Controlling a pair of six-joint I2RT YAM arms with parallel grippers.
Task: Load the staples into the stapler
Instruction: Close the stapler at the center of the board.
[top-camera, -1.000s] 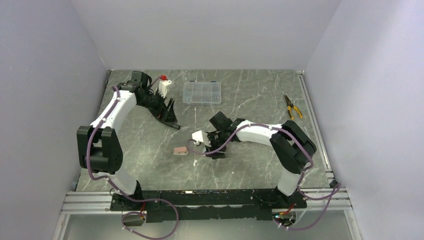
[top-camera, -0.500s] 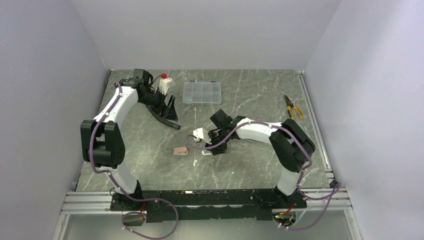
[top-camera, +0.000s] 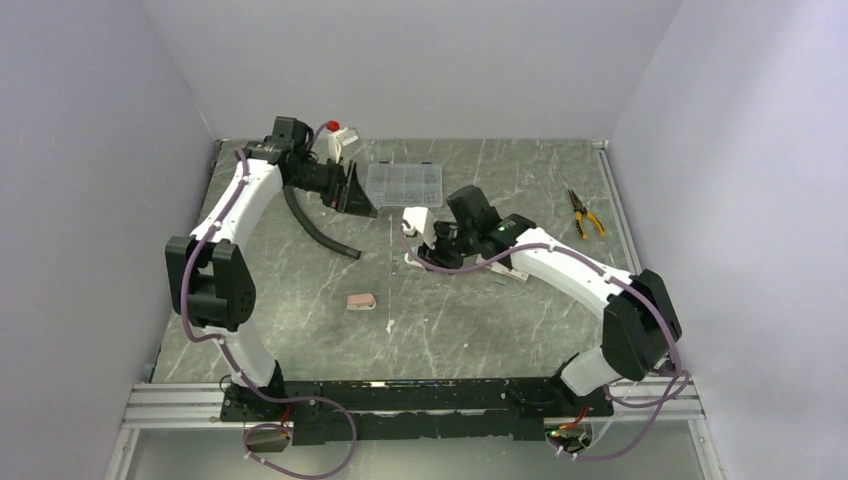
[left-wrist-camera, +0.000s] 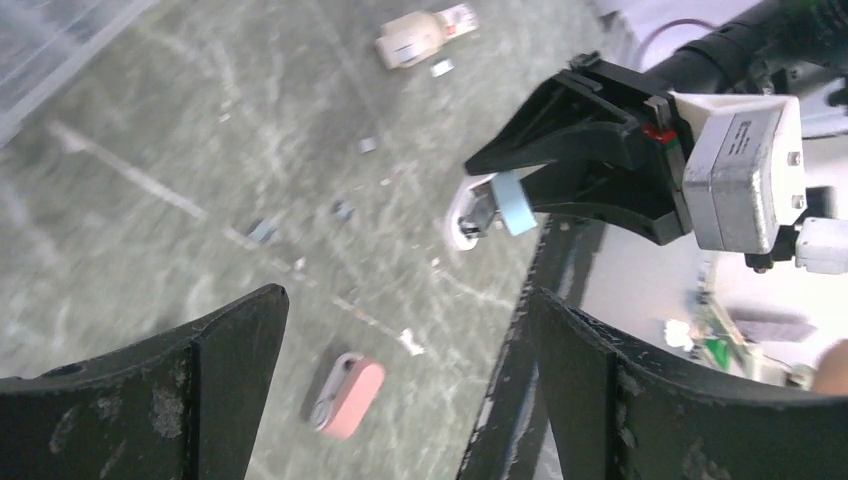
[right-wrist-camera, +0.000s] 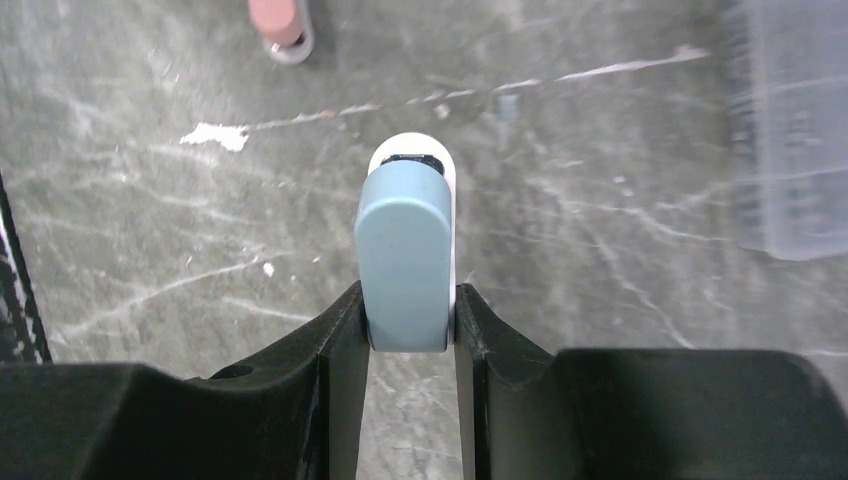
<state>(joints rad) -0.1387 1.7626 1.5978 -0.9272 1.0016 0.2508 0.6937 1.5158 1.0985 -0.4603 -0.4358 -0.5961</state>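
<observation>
The blue stapler (right-wrist-camera: 404, 255) is pinched between the right fingers (right-wrist-camera: 335, 345) above the desk (right-wrist-camera: 600, 330), with grey staples (left-wrist-camera: 262, 232) scattered at its nine o'clock in the left wrist view. The left fingers (left-wrist-camera: 230, 345) gape wide. A clear box (top-camera: 404, 185) lies at the stapler's twelve o'clock, near the desk's back edge.

Soft, even overhead light leaves only faint shadows on the surface (top-camera: 480, 310). The left wrist view is smeared with blur. The right wrist view is sharper, soft at its far edges.
</observation>
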